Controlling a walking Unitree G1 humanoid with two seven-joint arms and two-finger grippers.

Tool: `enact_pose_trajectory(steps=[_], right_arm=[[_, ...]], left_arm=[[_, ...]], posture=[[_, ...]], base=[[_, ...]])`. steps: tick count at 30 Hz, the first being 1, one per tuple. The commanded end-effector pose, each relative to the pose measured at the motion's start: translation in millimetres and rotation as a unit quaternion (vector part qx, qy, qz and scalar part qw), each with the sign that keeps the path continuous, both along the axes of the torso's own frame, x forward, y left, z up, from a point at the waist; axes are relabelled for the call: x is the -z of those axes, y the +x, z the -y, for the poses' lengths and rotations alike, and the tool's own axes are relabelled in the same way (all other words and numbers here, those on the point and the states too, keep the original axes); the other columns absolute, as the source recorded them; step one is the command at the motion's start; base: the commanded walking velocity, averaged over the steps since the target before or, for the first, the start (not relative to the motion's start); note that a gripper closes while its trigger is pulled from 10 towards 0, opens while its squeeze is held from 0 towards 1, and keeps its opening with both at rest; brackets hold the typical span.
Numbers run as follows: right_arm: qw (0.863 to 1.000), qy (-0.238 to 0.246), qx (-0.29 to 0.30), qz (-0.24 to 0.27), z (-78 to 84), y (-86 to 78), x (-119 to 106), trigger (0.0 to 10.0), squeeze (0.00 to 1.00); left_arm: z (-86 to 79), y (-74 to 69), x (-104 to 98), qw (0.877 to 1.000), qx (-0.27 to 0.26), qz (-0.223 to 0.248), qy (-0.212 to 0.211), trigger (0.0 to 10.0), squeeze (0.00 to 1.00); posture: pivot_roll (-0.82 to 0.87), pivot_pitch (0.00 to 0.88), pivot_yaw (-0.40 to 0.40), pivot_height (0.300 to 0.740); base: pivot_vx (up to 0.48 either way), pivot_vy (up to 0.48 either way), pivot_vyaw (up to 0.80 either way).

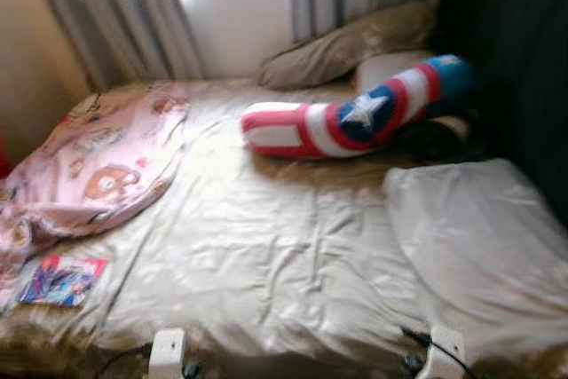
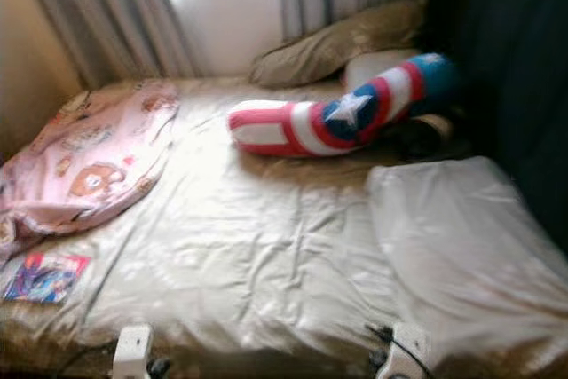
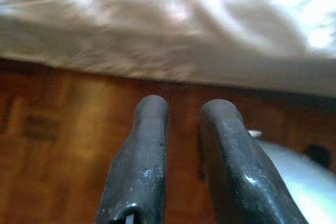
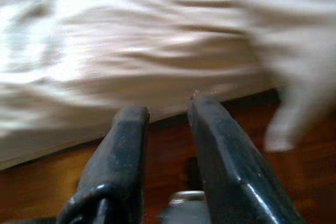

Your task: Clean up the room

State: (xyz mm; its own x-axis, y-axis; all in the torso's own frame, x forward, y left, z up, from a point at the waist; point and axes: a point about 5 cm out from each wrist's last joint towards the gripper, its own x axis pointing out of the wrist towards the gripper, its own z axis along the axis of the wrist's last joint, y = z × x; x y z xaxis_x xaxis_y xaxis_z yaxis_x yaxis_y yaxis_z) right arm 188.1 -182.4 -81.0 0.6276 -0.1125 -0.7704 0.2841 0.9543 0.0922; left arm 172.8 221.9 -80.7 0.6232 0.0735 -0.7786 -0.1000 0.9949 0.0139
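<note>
At the near edge of the bed, your two arms are on the move. The left gripper (image 3: 181, 111) has its black fingers set a narrow gap apart with nothing between them, pointed at the wooden floor just under the hanging sheet (image 3: 157, 51). The right gripper (image 4: 165, 116) is the same: a narrow gap, empty, aimed at where the sheet gives way to the floor.

On the left near corner lies a small colourful booklet (image 1: 60, 280), flat on the sheet and just beside the pink blanket (image 1: 98, 161), which is bunched along the bed's left side and spills over the edge. On the right sits a white cloth (image 1: 475, 237), lying flat and slightly askew. Farther back, a red, white and blue star bolster (image 1: 355, 117) lies across the bed, with a tan pillow (image 1: 346, 46) behind it against the curtains (image 1: 115, 15).

Your views are blurred, so judging depth is risky; settle before you reach. If you go for the booklet with the fingers this narrow, you will likely push it under the blanket or pinch the sheet with it. Pulling the blanket from one corner could drag the booklet off the bed.
</note>
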Motion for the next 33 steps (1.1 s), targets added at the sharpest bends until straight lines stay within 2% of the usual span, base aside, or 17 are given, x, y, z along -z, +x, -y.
enact_pose_trajectory(steps=[1, 10, 16, 33], right_arm=[[1.000, -0.009, 0.007, -0.003, 8.7, -2.7, 0.2, 10.0, 0.00], [1.000, -0.011, -0.004, -0.002, 8.6, -1.8, -0.2, 10.0, 0.00], [1.000, -0.014, -0.010, 0.000, 7.7, -1.1, -0.6, 10.0, 0.00], [0.999, -0.024, -0.034, -0.009, 16.3, -0.6, -1.6, 10.0, 0.00]], left_arm=[[3.7, 6.7, -2.3, 1.000, 0.005, 0.008, 0.000, 10.0, 0.00], [4.2, 6.7, -2.2, 1.000, 0.002, 0.008, -0.001, 10.0, 0.00], [4.5, 7.1, -2.3, 1.000, 0.002, 0.008, -0.002, 10.0, 0.00], [16.2, 9.8, -1.1, 1.000, -0.013, 0.012, -0.018, 10.0, 0.00]], posture=[[0.01, 0.000, 0.076, 0.740], [0.02, 0.000, 0.075, 0.740], [0.02, 0.000, 0.074, 0.740], [0.02, 0.000, 0.029, 0.740]], base=[[0.000, 0.480, 0.00], [0.000, 0.480, 0.00], [0.000, 0.480, 0.77], [0.000, 0.480, 0.00]])
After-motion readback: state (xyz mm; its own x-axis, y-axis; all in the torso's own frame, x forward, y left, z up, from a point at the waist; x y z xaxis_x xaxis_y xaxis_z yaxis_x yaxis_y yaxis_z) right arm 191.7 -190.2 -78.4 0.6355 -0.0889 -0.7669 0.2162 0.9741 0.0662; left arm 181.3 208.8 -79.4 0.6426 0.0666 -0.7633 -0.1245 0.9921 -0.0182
